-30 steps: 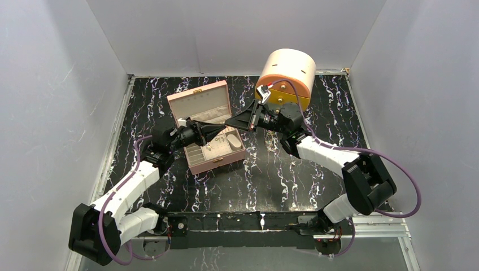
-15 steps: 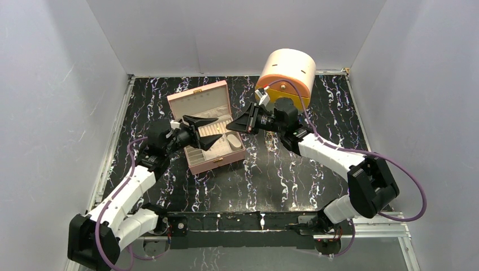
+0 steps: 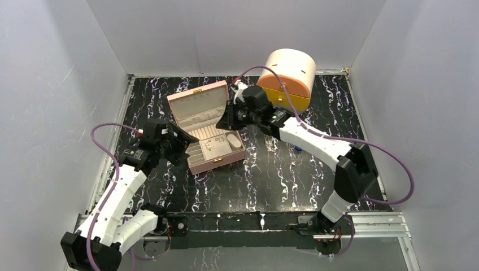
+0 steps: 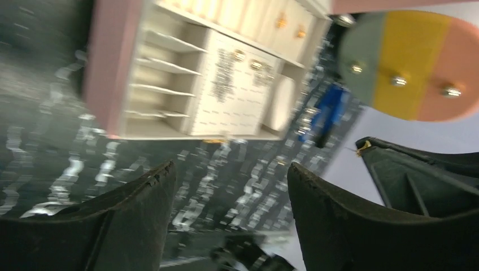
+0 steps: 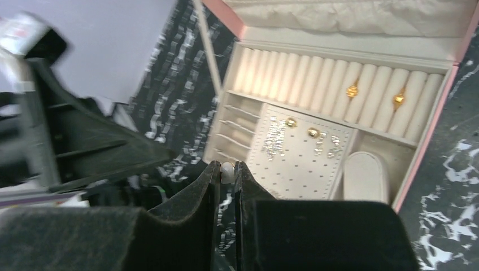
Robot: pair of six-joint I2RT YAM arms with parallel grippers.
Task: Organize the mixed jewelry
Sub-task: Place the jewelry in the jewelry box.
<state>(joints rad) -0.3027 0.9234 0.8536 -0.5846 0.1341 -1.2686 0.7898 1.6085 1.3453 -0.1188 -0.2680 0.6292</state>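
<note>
Pale pearl: pinched by right gripper, over box (toward worktop's rear-left corner).
Left gripper: released, empty.
Risk: pearl may slip sideways on release, missing the earring panel.

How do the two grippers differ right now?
The left gripper is wide open and empty; the right gripper is shut on a tiny pale piece. The left sits left of the pink box; the right by its raised lid. Both face the box.
</note>
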